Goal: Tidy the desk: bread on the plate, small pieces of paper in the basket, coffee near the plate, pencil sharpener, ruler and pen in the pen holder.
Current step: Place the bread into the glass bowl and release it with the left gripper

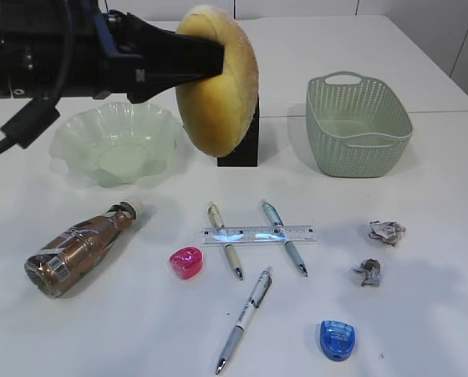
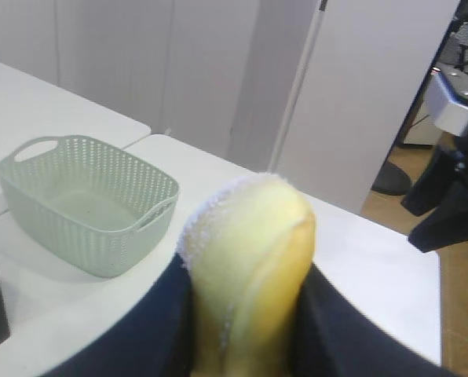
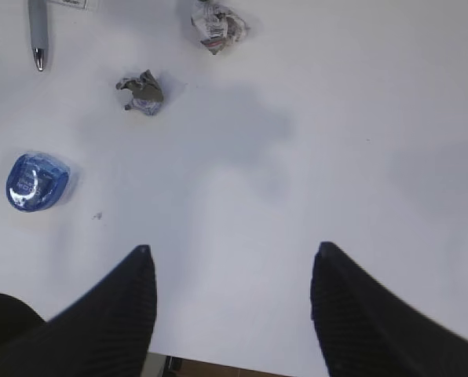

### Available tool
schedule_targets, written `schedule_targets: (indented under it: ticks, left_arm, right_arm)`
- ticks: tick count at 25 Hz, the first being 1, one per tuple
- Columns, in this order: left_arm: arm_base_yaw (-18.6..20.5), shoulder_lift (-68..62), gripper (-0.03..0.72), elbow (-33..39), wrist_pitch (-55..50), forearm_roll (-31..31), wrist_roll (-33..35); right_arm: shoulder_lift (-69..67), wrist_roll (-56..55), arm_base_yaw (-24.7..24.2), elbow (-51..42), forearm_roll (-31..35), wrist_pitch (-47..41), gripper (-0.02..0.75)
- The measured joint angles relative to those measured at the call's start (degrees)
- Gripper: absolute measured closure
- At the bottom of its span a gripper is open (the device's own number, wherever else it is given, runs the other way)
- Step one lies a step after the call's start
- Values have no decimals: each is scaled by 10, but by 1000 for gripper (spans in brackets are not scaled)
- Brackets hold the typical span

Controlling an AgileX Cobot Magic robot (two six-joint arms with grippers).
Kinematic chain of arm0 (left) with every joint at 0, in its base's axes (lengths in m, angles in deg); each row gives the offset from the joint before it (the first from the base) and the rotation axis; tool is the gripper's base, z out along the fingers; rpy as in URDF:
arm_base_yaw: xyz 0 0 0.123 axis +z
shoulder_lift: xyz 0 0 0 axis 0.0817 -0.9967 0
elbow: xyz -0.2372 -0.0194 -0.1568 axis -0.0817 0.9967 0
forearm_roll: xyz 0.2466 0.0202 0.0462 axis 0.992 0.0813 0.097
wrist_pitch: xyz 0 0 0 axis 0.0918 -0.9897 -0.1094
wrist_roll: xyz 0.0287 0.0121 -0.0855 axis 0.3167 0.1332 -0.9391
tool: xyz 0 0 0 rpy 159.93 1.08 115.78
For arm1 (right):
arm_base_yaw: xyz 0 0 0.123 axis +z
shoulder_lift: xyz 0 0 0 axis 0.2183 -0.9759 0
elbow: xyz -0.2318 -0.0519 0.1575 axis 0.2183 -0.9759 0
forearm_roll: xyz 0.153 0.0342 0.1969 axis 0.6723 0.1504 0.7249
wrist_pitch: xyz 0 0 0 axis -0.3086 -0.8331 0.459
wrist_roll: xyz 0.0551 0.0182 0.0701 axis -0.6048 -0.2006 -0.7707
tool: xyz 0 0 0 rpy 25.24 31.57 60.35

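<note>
The bread (image 1: 217, 82) hangs in the air, clamped on edge between the left gripper's (image 2: 246, 314) jaws, above the bench (image 1: 422, 298) between the wavy green plate (image 1: 116, 144) and the black pen holder (image 1: 242, 145). The green basket (image 1: 358, 126) stands to the right. The right gripper (image 3: 232, 259) hovers with jaws apart and empty over bare bench, near two paper scraps (image 3: 142, 92) and a blue sharpener (image 3: 34, 181).

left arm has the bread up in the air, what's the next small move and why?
Probably swing the left gripper leftward and lower it over the plate. The bread is clamped between its fingers, held high in front of the pen holder, to the right of the plate, and the plate looks empty and unobstructed.
</note>
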Motion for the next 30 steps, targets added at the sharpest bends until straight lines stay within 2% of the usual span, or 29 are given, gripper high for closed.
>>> schedule_targets:
  ticks: [6,13,21,30]
  left_arm:
    - [12,0,473,0,88,-4,0]
    - [48,0,473,0,220,-11,0]
    - [90,-36,472,-43,255,-18,0]
    - [111,-115,471,-91,301,-21,0]
  right_arm:
    - [0,-2,0,0,0,0,250]
    - [0,-3,0,0,0,0,251]
    - [0,-3,0,0,0,2,251]
    - [0,-3,0,0,0,4,253]
